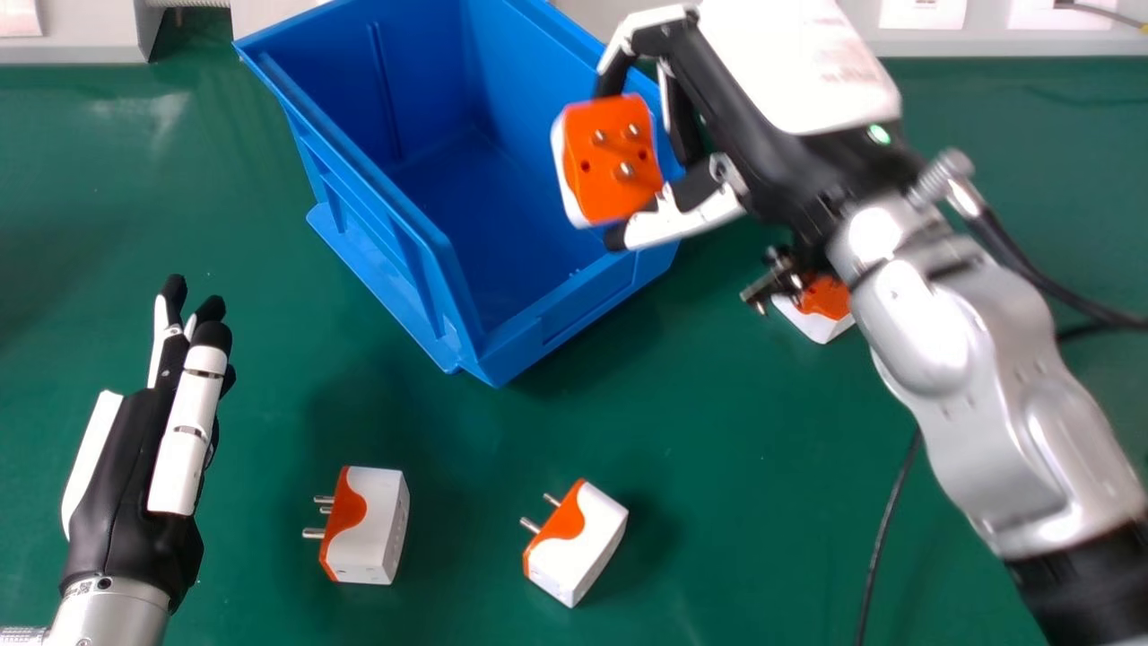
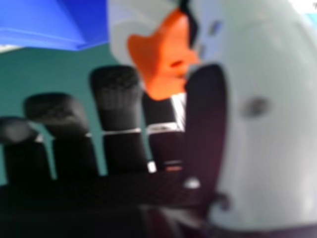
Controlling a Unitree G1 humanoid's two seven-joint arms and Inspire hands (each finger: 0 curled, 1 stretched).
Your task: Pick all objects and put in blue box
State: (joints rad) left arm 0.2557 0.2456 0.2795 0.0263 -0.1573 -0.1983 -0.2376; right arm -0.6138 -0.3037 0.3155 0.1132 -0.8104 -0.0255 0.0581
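Though boxy, a metal-pronged adapter (image 1: 596, 202) in the pinch of the right robot hand (image 1: 753, 144)

Bright; glare on R forearm (image 1: 928, 327); soft tbl (image 1: 717, 458) shadows.

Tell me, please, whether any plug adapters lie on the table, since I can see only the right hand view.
Observer: Yes, three: a left one and a middle one on the near side of the blue box, and a right one, partly hidden by the right arm.
Operator: Thank you; which way do the pins of the adapter in my right robot hand point?
Observer: The held adapter's three metal pins face the head camera.
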